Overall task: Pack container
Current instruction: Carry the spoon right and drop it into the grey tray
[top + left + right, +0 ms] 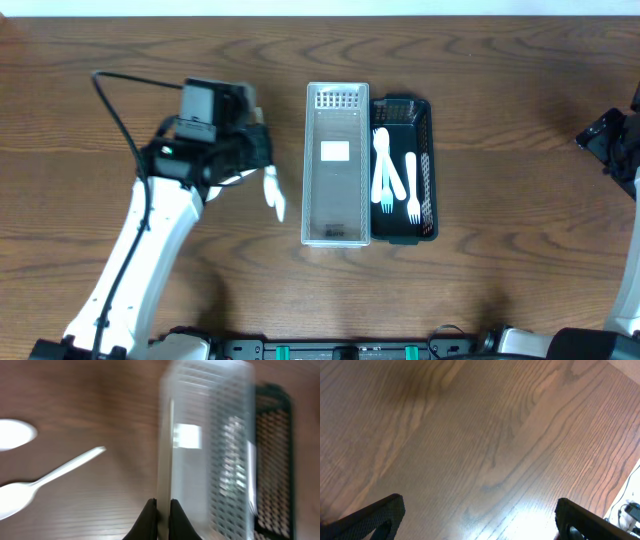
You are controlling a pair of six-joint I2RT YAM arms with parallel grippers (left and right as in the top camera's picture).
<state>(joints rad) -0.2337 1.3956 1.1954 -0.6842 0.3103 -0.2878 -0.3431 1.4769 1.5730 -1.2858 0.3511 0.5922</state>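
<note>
1. Black mesh basket [431, 170]. It lies mid-table [500, 80] and holds white plastic cutlery [383, 165], including a fork [411, 190]. We count this part as done.
2. Clear plastic bin [337, 205], which we take to be the container being packed, touching the basket's left side, empty except for a white label [334, 151].
3. White plastic spoon [273, 197], on bare wood left of the basket, beyond the clear bin. We judge that it is not yet packed. The left wrist view shows a white oval [15, 434] cut by the frame edge; we cannot tell what it is.
4. Left gripper [162, 507], farther left of the basket, near the spoon. Its jaws are drawn almost together with only a slit between them, and they hold white plastic spoons.
5. Right gripper [477, 515], well to the right of the basket. Its jaws are spread wide over bare wood and hold nothing.
</note>
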